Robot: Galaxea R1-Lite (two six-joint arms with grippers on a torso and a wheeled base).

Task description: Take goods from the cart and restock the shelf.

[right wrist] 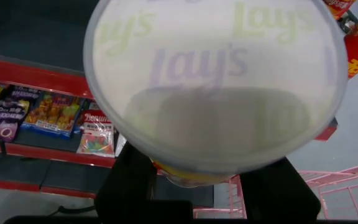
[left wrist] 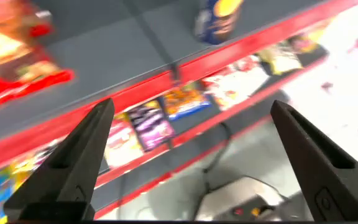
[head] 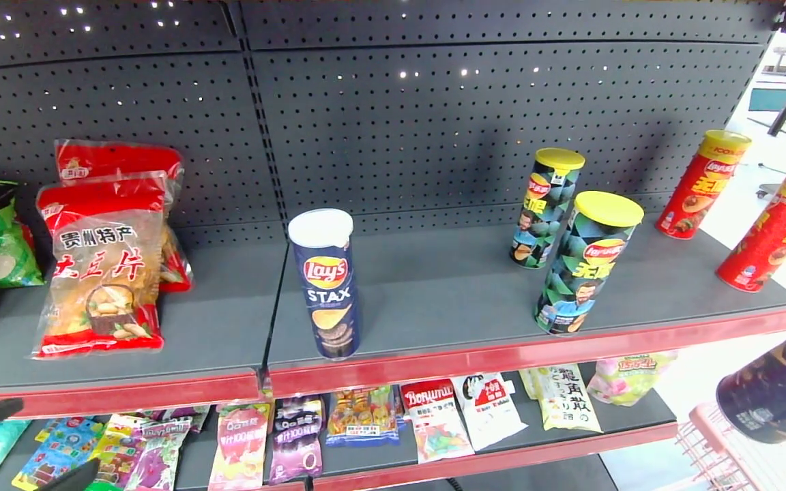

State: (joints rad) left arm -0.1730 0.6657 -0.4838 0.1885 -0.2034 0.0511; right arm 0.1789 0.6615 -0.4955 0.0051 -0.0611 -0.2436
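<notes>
Chip can tilted sideways in right gripper

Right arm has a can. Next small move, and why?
Probably raise the right gripper and swing its dark can left toward the shelf, aiming for the bare stretch between the blue can and the green cans. The held can hangs tilted below the shelf edge, above the pink cart, so it likely needs height first.
</notes>
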